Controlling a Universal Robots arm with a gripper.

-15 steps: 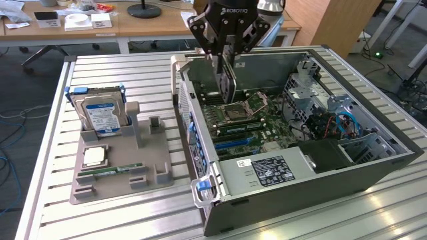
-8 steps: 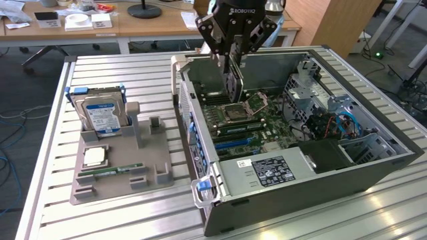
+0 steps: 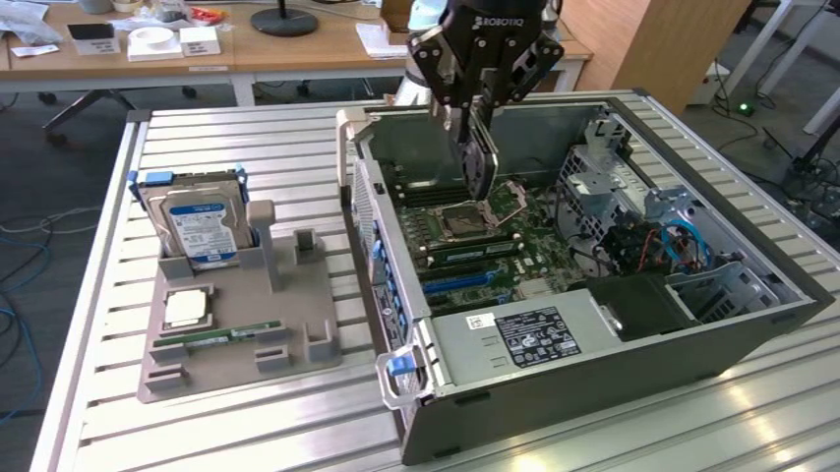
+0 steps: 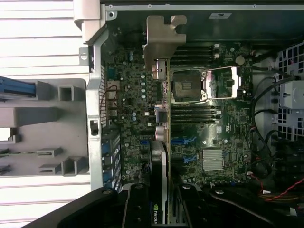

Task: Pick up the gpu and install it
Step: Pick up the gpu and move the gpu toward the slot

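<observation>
Installation stage on the slatted aluminium table (image 3: 236, 423): the open grey steel computer case (image 3: 617, 393) fills the centre and right of the exterior view, with the green motherboard (image 3: 525, 246) on its floor and the grey plastic parts tray (image 3: 223, 364) at the exterior view's left. The gpu, a thin flat black rectangular card (image 3: 475, 162), hangs on edge at the upper centre of that view, over the middle of the motherboard and apparently clear of it. The black two-fingered gripper (image 3: 475, 110) is closed partway on the card's upper edge, one finger on each flat face, so the card extends straight down from the fingers. In the wrist view the card (image 4: 164, 123) runs edge-on away from the fingers, and its silvery metal bracket (image 4: 161, 38) sits at the far end, near the case wall. The step in hand appears to be alignment over the blue expansion slots (image 3: 459, 280). It is done well if the card stays upright and its lower edge is turned parallel to the chosen slot. The bracket must face the wall opening, and any lowering should be straight and even, since a tilted approach could jam the connector or strike nearby components.
</observation>
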